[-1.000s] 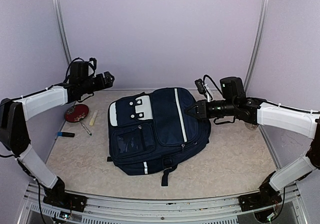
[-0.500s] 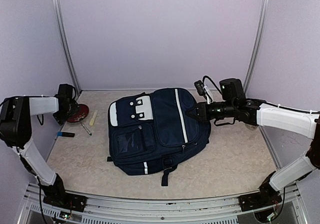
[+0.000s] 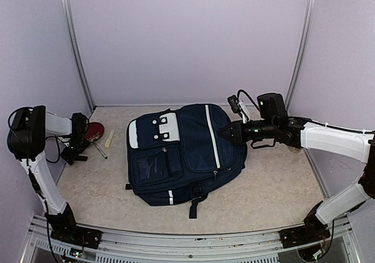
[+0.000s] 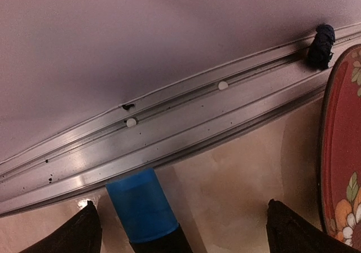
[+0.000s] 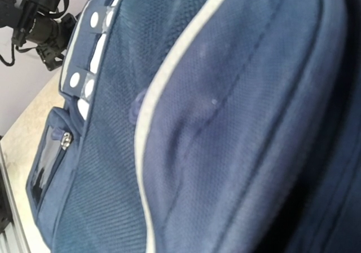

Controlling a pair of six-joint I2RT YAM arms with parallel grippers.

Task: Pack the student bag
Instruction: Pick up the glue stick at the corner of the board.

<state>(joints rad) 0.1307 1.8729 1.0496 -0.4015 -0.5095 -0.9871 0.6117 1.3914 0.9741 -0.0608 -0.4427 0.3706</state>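
Left gripper [image 4: 183, 227] lower now, wide over blue-capped marker [image 4: 140, 205].

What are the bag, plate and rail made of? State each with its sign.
Bag: woven fabric, matte; the weave shows. Plate: smooth, maybe ceramic or plastic; printed flowers. Rail: brushed metal, likely aluminium; dull sheen, grooves.

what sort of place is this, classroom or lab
Likely a robot lab booth: plain lilac wall panels in metal rails, a left arm and right arm bolted at the table's near edge, a student bag staged mid-table.
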